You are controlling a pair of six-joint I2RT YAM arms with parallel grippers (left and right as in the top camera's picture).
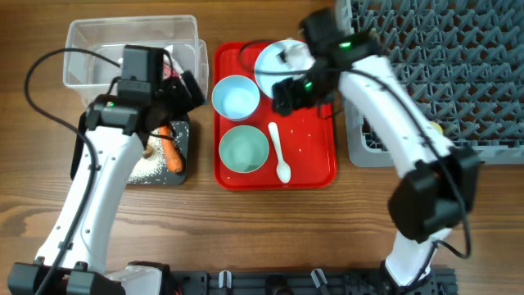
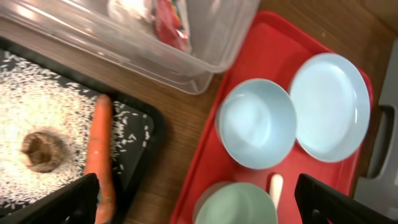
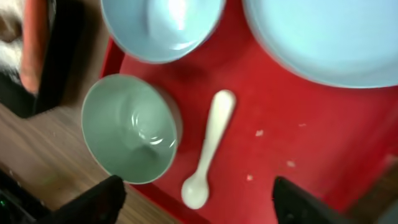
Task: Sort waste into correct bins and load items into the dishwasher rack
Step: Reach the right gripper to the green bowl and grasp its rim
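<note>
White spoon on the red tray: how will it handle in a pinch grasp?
Probably light and stiff: the spoon looks like thin glossy plastic. It lies flat on the smooth red tray, so it may slide or pivot when nudged.

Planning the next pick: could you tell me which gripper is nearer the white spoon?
Right. The right gripper is over the red tray near the spoon; the left gripper sits by the tub.
</note>
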